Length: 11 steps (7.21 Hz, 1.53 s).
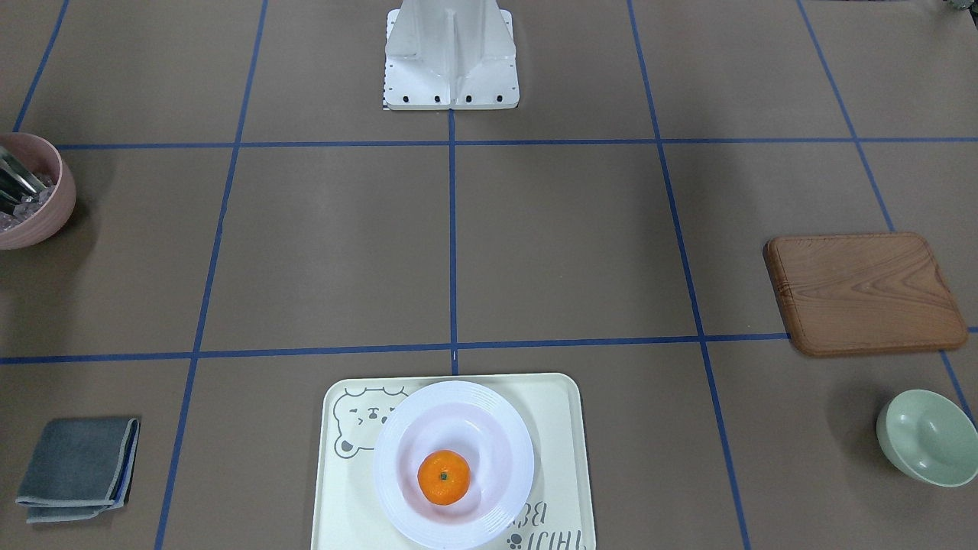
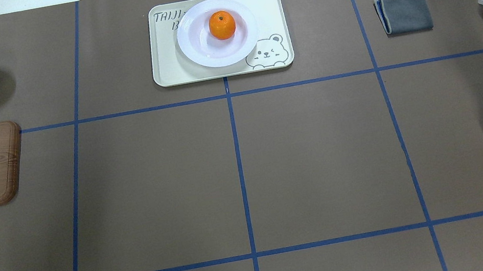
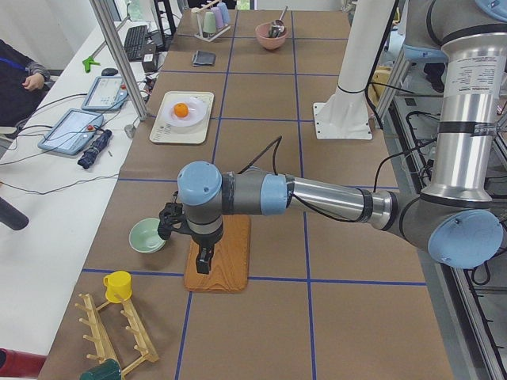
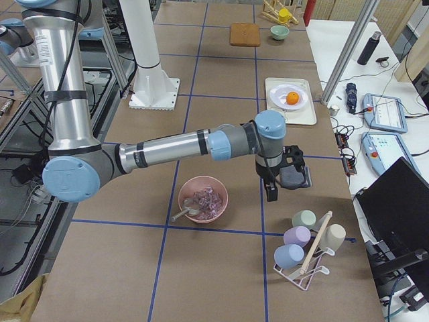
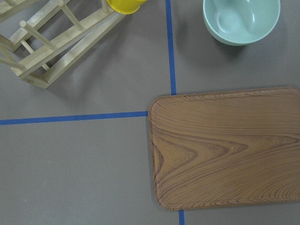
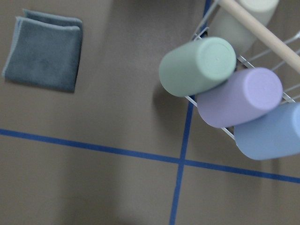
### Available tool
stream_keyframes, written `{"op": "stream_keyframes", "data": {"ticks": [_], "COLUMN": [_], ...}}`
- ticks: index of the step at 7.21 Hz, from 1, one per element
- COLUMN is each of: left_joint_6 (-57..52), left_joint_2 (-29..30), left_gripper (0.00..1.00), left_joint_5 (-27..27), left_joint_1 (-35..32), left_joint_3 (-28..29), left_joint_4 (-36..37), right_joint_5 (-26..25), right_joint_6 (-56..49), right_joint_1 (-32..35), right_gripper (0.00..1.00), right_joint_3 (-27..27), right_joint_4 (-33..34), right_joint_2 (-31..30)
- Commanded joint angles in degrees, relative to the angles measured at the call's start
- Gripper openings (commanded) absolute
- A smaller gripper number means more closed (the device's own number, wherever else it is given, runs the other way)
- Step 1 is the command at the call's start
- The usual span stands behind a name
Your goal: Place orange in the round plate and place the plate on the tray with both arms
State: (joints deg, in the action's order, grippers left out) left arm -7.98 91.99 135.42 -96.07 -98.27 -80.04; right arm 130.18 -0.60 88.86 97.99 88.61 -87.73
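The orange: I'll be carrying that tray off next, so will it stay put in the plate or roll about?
It probably rolls: the orange is round and sits loose in the round plate. The plate's sunken centre and raised rim should catch it. The plate may slide on the smooth-looking tray.

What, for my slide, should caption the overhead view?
Orange in the plate, plate resting on the tray.

Glossy white plate (image 1: pixel 489 431), dimpled waxy orange (image 1: pixel 444 477), smooth matt tray (image 1: pixel 561 458). At right the board (image 1: pixel 863 294) is grained satin wood; lower left, the cloth (image 1: pixel 76 467) is soft fabric; the table (image 1: pixel 565 244), matt paper.
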Motion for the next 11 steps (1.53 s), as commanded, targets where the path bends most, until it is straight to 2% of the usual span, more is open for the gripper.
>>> {"op": "stream_keyframes", "data": {"ticks": [1,3,11], "left_joint_6": [-0.54,-0.19,-0.45], "left_joint_2": [-0.58,-0.93,-3.48], "left_gripper": [0.99,0.99,0.99], "left_joint_5": [0.72,0.02,-0.5], "left_joint_1": [-0.08,-0.17,-0.35], "left_joint_3": [-0.34,-0.35,-0.26], "left_joint_4": [-0.72,-0.9,-1.17], "right_joint_5": [-0.1,-1.67,-1.15], "right_joint_6": [-6.6,-6.61,-6.52], "right_joint_1": [4.47,4.4,4.31], "right_gripper": [1.0,1.0,1.0], "right_joint_3": [0.36,0.27,-0.25], "right_joint_4": [0.07,-0.01,-0.36], "right_joint_2": [-6.48,-7.11,-7.37]}}
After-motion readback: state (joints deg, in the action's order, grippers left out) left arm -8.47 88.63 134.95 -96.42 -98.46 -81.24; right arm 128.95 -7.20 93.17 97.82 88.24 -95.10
